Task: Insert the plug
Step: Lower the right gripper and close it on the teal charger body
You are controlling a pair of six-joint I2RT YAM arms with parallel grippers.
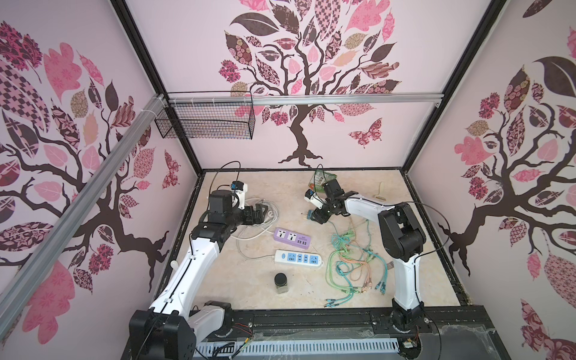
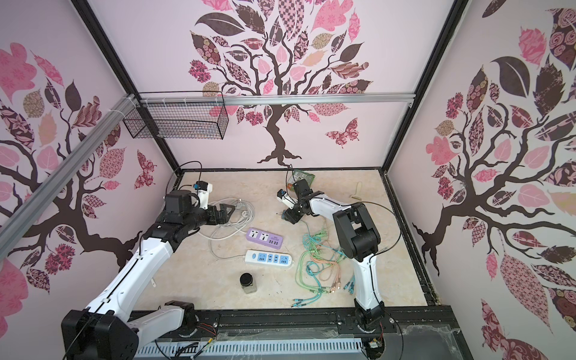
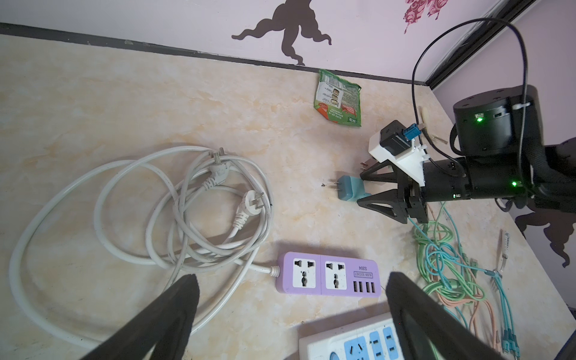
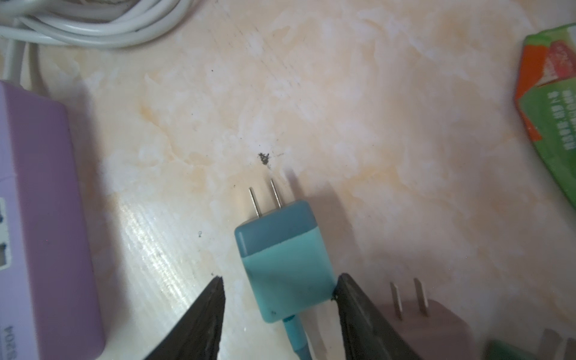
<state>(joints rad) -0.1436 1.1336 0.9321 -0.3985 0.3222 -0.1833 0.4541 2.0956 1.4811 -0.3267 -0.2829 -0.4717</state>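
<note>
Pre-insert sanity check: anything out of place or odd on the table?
No visible damage, but coloured charging cables lie tangled beside the white power strip, a green snack packet sits by the back wall, and dark grit lies just ahead of the prongs of the teal plug.

**Enclosure backdrop: pink walls, marbled deck**

Three pale pink walls (image 1: 243, 152) carry dark tree decals (image 1: 300, 137) with pink patterned leaves; a butterfly decal (image 1: 366, 134) sits right of the back trunk; black frame posts (image 1: 141, 53) mark the corners; an aluminium rail (image 1: 343, 99) crosses the back wall; a black wire basket (image 1: 205, 123) hangs at its left end; the tabletop (image 1: 249, 286) is beige marble-pattern; light is even.
</note>
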